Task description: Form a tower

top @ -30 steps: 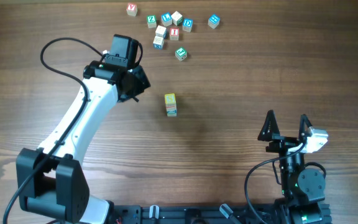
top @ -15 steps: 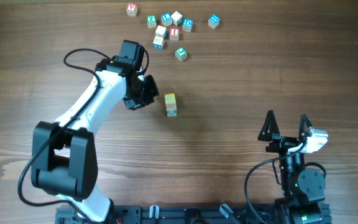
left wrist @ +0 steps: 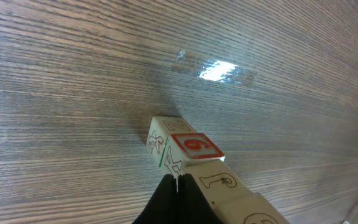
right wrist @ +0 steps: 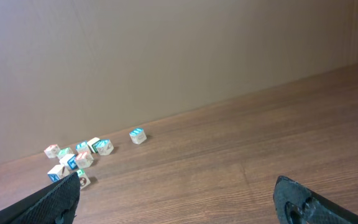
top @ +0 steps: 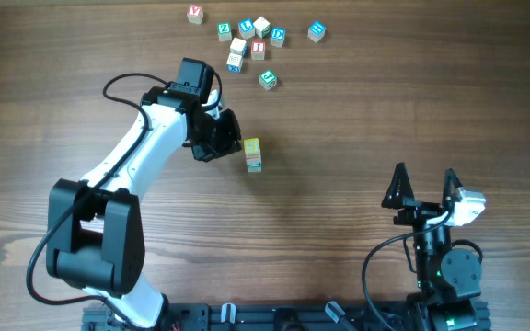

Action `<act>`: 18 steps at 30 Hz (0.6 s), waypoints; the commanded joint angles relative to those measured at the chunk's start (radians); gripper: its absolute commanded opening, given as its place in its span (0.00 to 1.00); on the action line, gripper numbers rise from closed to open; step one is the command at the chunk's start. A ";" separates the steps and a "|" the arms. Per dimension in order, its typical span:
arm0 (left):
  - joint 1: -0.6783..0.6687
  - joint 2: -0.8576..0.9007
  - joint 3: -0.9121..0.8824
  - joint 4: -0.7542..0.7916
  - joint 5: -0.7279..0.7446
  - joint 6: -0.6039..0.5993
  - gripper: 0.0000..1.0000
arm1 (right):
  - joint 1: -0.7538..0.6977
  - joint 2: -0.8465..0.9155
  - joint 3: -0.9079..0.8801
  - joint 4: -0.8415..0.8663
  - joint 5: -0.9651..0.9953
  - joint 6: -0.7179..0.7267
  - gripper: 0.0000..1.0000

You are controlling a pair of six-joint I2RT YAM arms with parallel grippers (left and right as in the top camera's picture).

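Surface: brown wood-grain table [top: 357, 119]. The slim stack of small wooden alphabet cubes [top: 252, 154] stands mid-table, unmoved since a second ago. The left gripper [left wrist: 176, 182] has swung in from the upper left, fingers pressed together and holding nothing, with its tips right at the stack's side. Contact cannot be confirmed. The right gripper [top: 423, 176] is unchanged near the front edge, fingers spread wide.
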 commanded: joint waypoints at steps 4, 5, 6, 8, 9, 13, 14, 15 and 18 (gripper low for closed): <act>0.000 0.006 0.002 0.023 0.044 0.016 0.04 | -0.004 -0.006 -0.001 0.005 0.014 -0.017 1.00; 0.000 0.006 0.002 0.025 0.045 0.016 0.04 | -0.004 -0.006 -0.001 0.005 0.014 -0.017 1.00; 0.000 0.006 0.002 0.025 0.045 0.016 0.04 | -0.004 -0.006 -0.001 0.005 0.014 -0.017 1.00; 0.000 0.006 0.002 0.026 0.045 0.016 0.04 | -0.004 -0.006 -0.001 0.005 0.014 -0.017 1.00; 0.000 0.006 0.002 0.026 0.045 0.016 0.04 | -0.004 -0.006 -0.001 0.005 0.014 -0.017 1.00; 0.000 0.006 0.002 0.019 0.033 0.016 0.04 | -0.004 -0.006 -0.001 0.005 0.014 -0.017 1.00; 0.000 0.006 0.002 0.012 0.020 0.016 0.04 | -0.004 -0.006 -0.001 0.005 0.014 -0.017 1.00; 0.000 0.006 0.002 0.000 0.004 0.016 0.04 | -0.004 -0.006 -0.001 0.005 0.014 -0.017 1.00; -0.001 0.006 0.002 -0.042 -0.016 0.016 0.04 | -0.004 -0.006 -0.001 0.005 0.014 -0.017 0.99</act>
